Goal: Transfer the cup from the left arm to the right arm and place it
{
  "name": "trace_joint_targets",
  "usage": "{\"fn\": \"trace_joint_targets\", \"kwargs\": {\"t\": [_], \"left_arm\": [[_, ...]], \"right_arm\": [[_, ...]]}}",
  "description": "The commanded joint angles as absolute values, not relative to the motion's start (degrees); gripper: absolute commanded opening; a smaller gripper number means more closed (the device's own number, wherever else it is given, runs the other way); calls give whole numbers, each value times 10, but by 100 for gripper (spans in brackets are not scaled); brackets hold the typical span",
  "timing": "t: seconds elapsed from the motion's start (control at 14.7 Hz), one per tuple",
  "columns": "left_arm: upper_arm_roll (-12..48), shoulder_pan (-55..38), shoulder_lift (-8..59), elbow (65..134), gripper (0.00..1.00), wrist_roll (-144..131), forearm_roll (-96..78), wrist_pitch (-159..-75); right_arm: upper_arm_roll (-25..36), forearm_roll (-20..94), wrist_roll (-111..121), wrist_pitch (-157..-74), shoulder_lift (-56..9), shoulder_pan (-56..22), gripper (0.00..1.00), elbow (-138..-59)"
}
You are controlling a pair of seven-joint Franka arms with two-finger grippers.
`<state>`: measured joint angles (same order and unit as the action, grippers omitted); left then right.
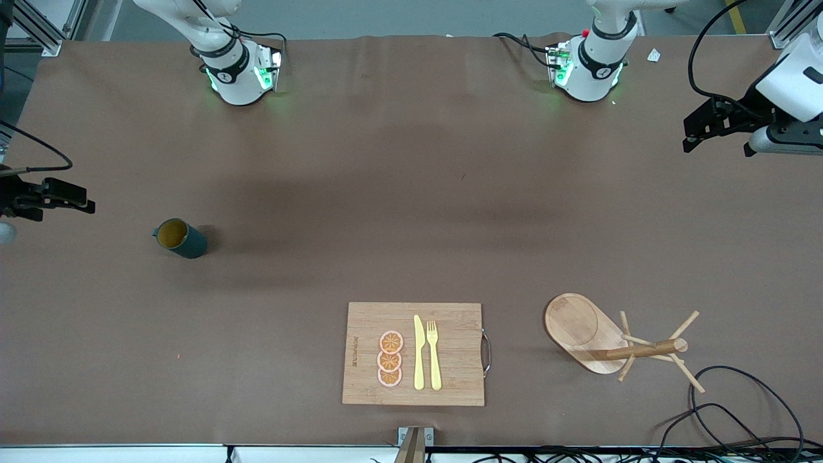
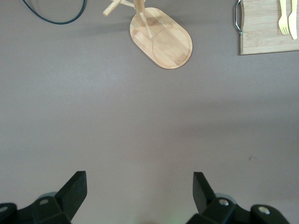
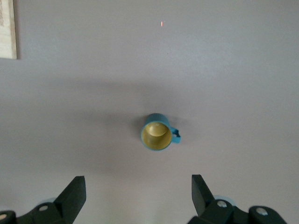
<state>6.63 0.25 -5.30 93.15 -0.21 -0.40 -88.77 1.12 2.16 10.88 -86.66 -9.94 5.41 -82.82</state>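
Right tool (image 3: 135, 193) spread above upright cup (image 3: 156, 132)

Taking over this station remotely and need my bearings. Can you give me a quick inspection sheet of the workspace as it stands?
Surface: brown table, flat, a faint crease near the bases.
Job's things: cup upright on the table toward the right arm's end, untouched.
Clutter: cutting board near the front edge with three orange slices, a yellow knife and a yellow fork; wooden peg rack beside it toward the left arm's end.
Grippers: left pincer open over bare table; right pincer open, up near the cup, holding nothing.
Cables: black cable looped on the table by the rack.
Surroundings: metal frame posts at the table corners.
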Motion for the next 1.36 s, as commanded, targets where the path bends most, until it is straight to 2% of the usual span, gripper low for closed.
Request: {"fn": "trace_joint_targets", "kwargs": {"t": [0.0, 0.27, 0.61, 1.29], "left_arm": [[69, 8, -65, 941, 100, -4, -16, -896], [69, 8, -68, 941, 100, -4, -16, -896], [69, 8, -64, 937, 100, -4, -18, -896], [67, 11, -38, 901, 100, 0, -18, -890]], "right_arm": [[10, 22, 72, -868, -38, 49, 100, -891], [10, 22, 70, -867, 35, 23, 100, -955], [10, 23, 64, -860, 92, 21, 100, -999], [11, 31, 65, -865, 88, 24, 100, -975]]}}
